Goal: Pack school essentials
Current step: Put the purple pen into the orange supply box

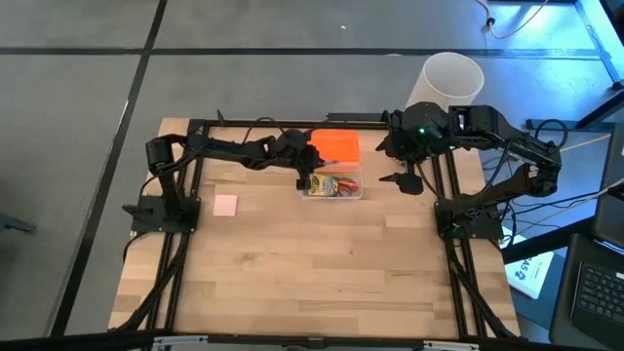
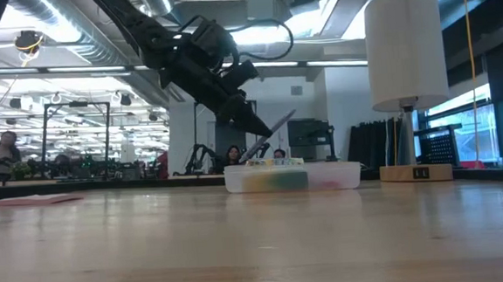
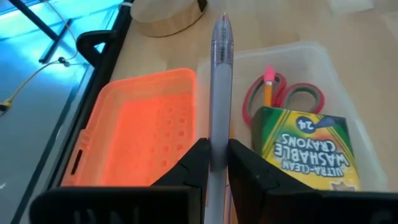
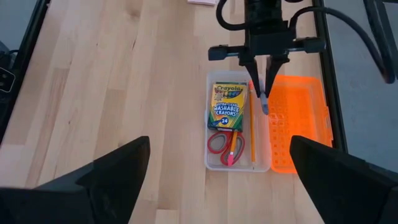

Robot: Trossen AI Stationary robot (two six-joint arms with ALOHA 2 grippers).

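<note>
Purple pen [image 3: 219, 93], light, stiff and slippery, is pinched at mid-barrel by the closed left gripper [image 3: 216, 163] above the clear box [image 3: 323, 68].

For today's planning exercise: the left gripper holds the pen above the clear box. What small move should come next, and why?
Probably lower the pen into the clear box and release. The left gripper is shut on it, beside the crayon box already inside.
</note>
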